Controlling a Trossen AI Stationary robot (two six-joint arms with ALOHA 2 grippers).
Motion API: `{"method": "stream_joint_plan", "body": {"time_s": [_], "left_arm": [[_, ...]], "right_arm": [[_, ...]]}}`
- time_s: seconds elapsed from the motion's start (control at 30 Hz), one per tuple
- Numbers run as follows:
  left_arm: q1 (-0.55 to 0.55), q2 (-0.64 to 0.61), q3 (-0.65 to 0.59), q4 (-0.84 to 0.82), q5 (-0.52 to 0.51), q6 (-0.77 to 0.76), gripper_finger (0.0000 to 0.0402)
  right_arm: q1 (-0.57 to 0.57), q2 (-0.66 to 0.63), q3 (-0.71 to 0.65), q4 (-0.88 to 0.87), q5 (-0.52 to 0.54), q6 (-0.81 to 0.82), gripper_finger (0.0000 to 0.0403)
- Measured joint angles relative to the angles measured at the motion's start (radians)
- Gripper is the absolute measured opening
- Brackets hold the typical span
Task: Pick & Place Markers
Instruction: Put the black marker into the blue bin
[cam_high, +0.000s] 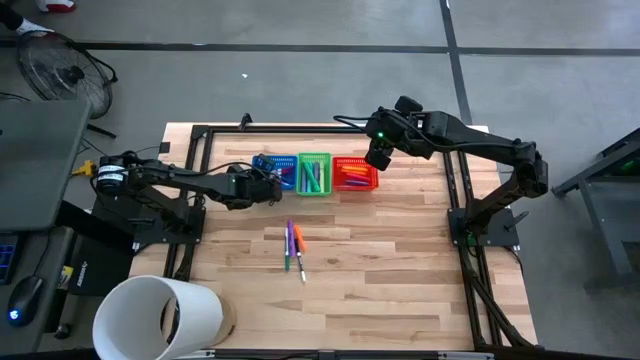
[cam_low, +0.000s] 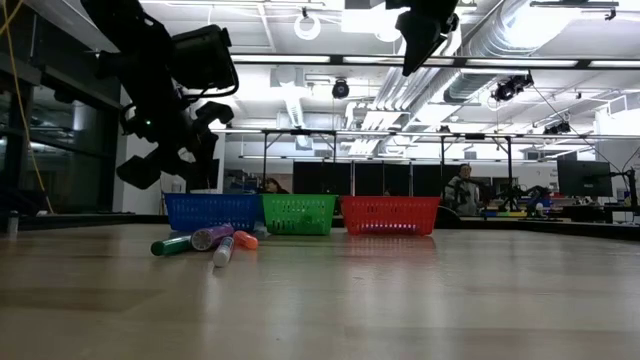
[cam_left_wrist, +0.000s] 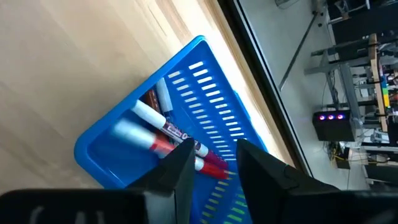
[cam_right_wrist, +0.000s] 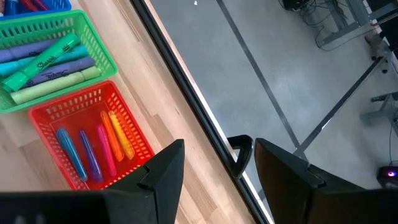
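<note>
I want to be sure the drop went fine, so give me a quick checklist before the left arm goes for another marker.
1. Left hand above the blue basket: ok.
2. Left hand empty, fingers apart: ok.
3. Markers in the blue basket lie inside its walls: ok.
4. Loose markers remain on the table, in a cluster in front of the baskets: ok.
5. Right hand parked above the red basket, away from the loose markers: ok.
6. Right hand empty: ok.
</note>
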Motion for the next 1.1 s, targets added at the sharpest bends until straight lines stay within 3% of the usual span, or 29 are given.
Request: {"method": "stream_joint_plan", "body": {"time_s": [0.37, 0.73, 1.1], "left_arm": [[0.000, -0.086, 0.000, 0.006, -0.124, 0.081, 0.0119], [0.000, -0.261, 0.000, 0.120, -0.210, 0.517, 0.0120], [0.000, -0.314, 0.000, 0.380, 0.035, 1.040, 0.0120]], "right_arm": [[0.000, 0.000, 0.000, 0.002, -0.007, 0.003, 0.0183], [0.000, 0.000, 0.000, 0.005, -0.011, 0.008, 0.0183], [0.000, 0.000, 0.000, 0.005, -0.048, 0.027, 0.0183]]}}
